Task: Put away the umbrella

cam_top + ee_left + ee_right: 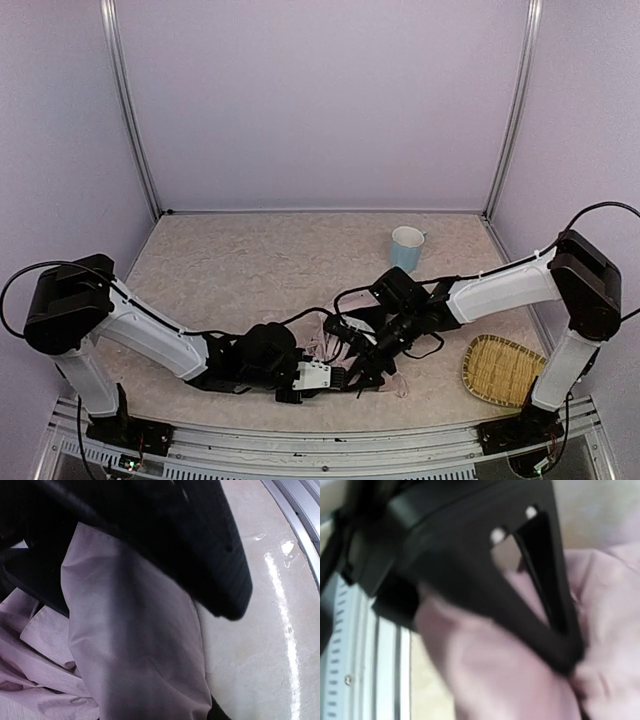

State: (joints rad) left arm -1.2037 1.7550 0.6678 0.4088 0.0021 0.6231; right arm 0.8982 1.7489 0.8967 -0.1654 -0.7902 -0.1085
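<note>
The umbrella (325, 345) lies crumpled near the table's front edge, and only its pale pink fabric shows between the two arms. My left gripper (345, 377) reaches in from the left. In the left wrist view the pink fabric of the umbrella (135, 645) is bunched between my left gripper's (125, 580) black fingers (215, 555), which press on it. My right gripper (368, 372) comes in from the right, close against the left one. The right wrist view is blurred. In it my right gripper (470, 625) stands open over the umbrella (510, 680). The shaft and handle are hidden.
A light-blue cup (406, 248) stands at the back right. A woven bamboo tray (500, 368) lies at the front right, beside the right arm. The metal rail (320, 440) of the table's front edge runs in front of both grippers.
</note>
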